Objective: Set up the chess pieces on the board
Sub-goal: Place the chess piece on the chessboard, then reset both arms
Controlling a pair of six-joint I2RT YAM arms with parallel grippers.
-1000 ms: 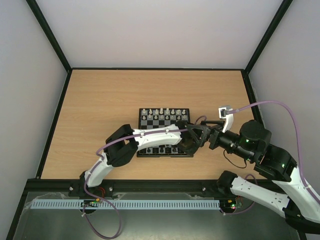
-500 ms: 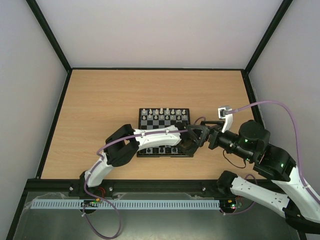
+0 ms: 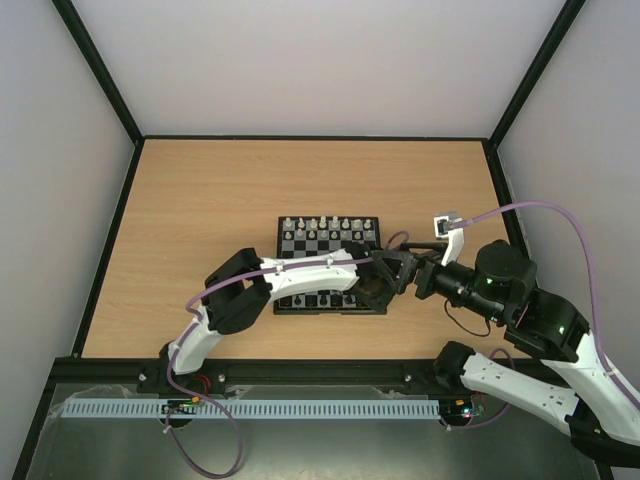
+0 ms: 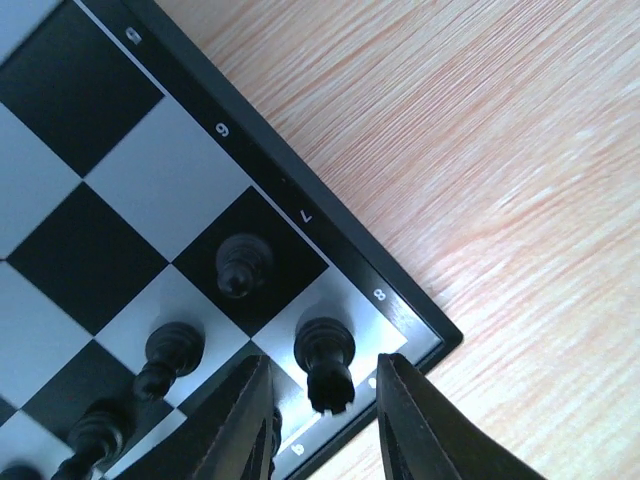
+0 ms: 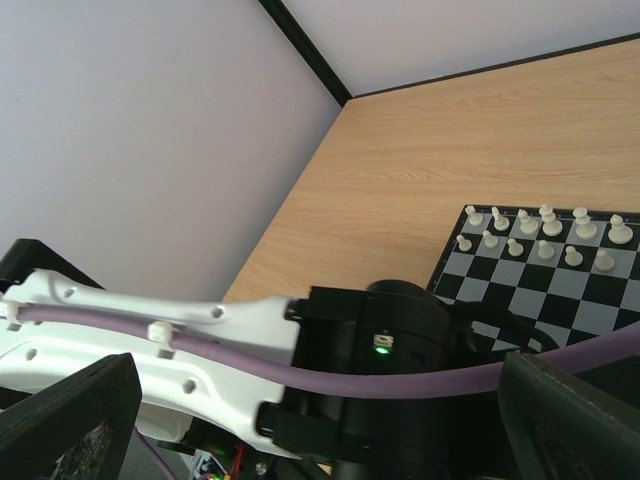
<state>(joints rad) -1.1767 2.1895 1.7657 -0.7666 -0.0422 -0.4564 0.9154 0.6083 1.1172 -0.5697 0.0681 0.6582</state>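
The left gripper (image 4: 322, 380) is open at the board's (image 4: 130, 190) corner. Its fingers (image 4: 250, 420) stand either side of a black piece (image 4: 325, 362) on the white corner square by the "8", with a gap on each side. Just ahead of the gripper a black pawn (image 4: 243, 268) stands on a dark square, and more black pieces (image 4: 170, 352) stand to its left. Bare tabletop (image 4: 480, 150) lies to its right. The right gripper (image 5: 315, 400) is spread wide, facing the left arm (image 5: 150, 320), with white pieces (image 5: 545, 235) beyond.
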